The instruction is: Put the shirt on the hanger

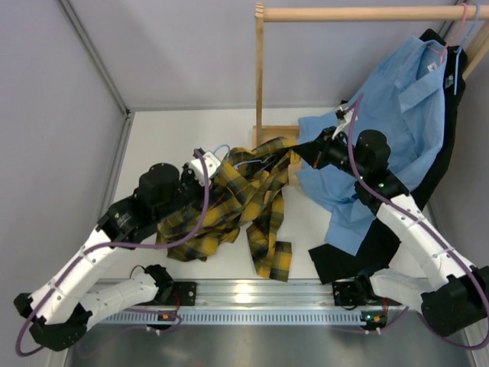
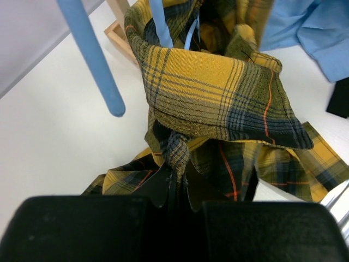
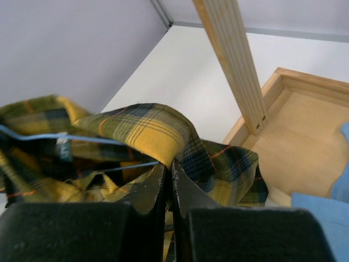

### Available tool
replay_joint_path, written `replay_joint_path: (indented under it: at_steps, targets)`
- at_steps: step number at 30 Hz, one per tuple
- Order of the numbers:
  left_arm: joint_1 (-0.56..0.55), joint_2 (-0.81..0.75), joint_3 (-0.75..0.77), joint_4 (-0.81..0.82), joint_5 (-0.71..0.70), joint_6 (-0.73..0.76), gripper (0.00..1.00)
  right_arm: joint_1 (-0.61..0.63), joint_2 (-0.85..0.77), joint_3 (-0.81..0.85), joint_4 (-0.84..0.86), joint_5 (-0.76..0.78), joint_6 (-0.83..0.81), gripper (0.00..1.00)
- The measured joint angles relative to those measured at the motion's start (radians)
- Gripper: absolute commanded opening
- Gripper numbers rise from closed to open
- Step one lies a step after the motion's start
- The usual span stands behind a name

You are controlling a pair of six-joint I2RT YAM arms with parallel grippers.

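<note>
The yellow and black plaid shirt (image 1: 244,202) is held up bunched above the white table between my two arms. The pale blue hanger (image 1: 221,147) is partly inside the shirt, its hook poking out at the far left. In the left wrist view the hanger's blue bars (image 2: 92,54) rise above the shirt (image 2: 218,93). My left gripper (image 1: 210,167) is shut on a fold of the shirt (image 2: 178,164). My right gripper (image 1: 302,151) is shut on the shirt's right edge (image 3: 163,131), with the thin hanger wire (image 3: 32,134) running inside the cloth beside it.
A wooden rack (image 1: 260,69) with a wooden base (image 1: 276,134) stands behind the shirt. A plain light blue shirt (image 1: 405,107) on a pink hanger (image 1: 451,38) and a black garment (image 1: 382,248) hang and spill at the right. A metal rail (image 1: 252,294) runs along the near edge.
</note>
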Motion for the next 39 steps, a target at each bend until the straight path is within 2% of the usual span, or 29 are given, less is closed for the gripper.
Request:
replay_joint_path:
  at_steps: [6,12,14,15,18,21,24,26,29,35,39]
  targets:
    - [0.0,0.087,0.067,0.032,-0.074,-0.092,0.0,0.067,-0.062,-0.039,0.004,-0.029,0.023,0.0]
    - [-0.002,0.053,0.067,0.192,-0.097,-0.225,0.0,0.251,-0.108,-0.142,0.054,0.034,0.077,0.0]
    - [-0.003,0.057,0.067,0.237,-0.092,-0.255,0.0,0.299,-0.098,-0.169,0.098,0.05,0.102,0.09]
    - [-0.004,0.065,0.067,0.253,-0.08,-0.267,0.0,0.312,-0.091,-0.18,0.123,0.055,0.114,0.25]
    - [-0.003,0.102,0.067,0.309,-0.059,-0.292,0.0,0.318,-0.082,-0.188,0.145,0.047,0.139,0.49]
    - [0.014,0.127,0.067,0.351,-0.035,-0.294,0.0,0.282,-0.114,-0.189,0.119,0.029,0.131,0.59]
    - [0.034,0.13,0.067,0.361,0.003,-0.273,0.0,0.181,-0.236,-0.199,0.035,0.008,0.1,0.62]
    - [0.042,0.134,0.067,0.36,0.073,-0.233,0.0,0.108,-0.325,-0.194,-0.027,-0.016,0.063,0.63]
    - [0.045,0.155,0.067,0.36,0.259,-0.169,0.0,0.029,-0.397,-0.122,-0.144,-0.071,-0.012,0.63]
    - [0.044,0.227,0.059,0.362,0.718,-0.115,0.0,0.017,-0.306,0.07,-0.229,-0.286,-0.141,0.6]
    - [0.042,0.293,0.059,0.362,0.894,-0.114,0.0,0.017,-0.229,0.109,-0.22,-0.452,-0.154,0.6]
